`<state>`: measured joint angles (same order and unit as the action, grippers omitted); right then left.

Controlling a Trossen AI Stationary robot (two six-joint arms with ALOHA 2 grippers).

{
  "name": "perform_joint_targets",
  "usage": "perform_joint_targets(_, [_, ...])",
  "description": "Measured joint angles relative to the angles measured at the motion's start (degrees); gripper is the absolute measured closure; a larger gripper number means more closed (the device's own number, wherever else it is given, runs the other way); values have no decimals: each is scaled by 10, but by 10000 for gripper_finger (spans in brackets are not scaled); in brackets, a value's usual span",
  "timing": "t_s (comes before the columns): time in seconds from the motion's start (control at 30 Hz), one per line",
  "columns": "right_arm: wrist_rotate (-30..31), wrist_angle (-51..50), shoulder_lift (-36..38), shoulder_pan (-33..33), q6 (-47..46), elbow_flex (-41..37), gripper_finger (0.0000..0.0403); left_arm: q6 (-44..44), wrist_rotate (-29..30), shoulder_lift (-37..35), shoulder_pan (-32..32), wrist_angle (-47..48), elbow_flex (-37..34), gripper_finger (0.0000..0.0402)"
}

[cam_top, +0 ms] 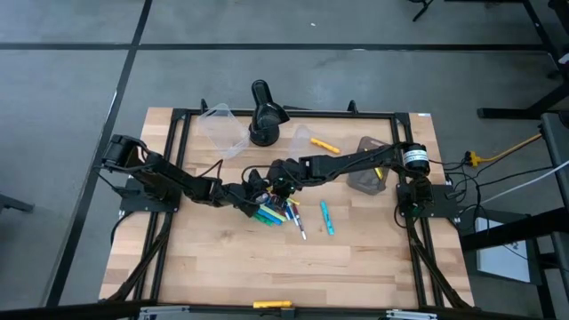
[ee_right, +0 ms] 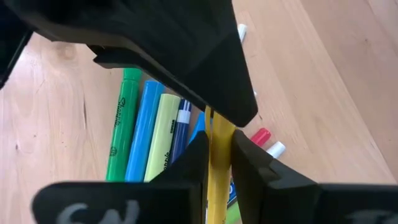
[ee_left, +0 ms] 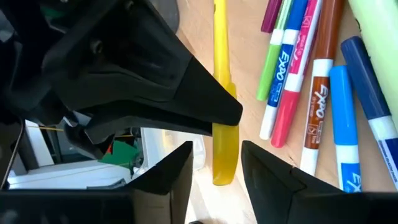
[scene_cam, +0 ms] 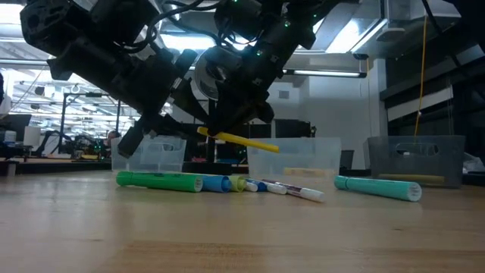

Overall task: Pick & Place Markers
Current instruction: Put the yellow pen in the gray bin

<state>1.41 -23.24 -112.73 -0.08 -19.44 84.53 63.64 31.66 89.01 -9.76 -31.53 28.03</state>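
Green-capped and blue markers (scene_cam: 197,183) lie mid-table beneath both arms, where the right gripper (ee_right: 217,146) pinches a yellow marker (scene_cam: 237,141) whose free end sits between the part-open left gripper's (ee_left: 216,163) fingers.

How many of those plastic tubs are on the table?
3. One clear tub sits left of the black lamp, a second clear tub right of the lamp, and a grey tub under the right arm. None seems hidden.
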Motion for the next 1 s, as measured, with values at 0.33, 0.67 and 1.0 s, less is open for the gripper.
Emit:
perform_joint_targets(0.33, [0,-4,0,0,2,0,353,-37,23,0,0,0,0,285])
perform_joint_targets(0.67, [-1,-20,0,0,2,0,353,-112,25,0,-4,6,0,257])
perform_joint_targets(1.0, [15,-66,0,-5,1,0,353,-203,52,0,-24,40,0,228])
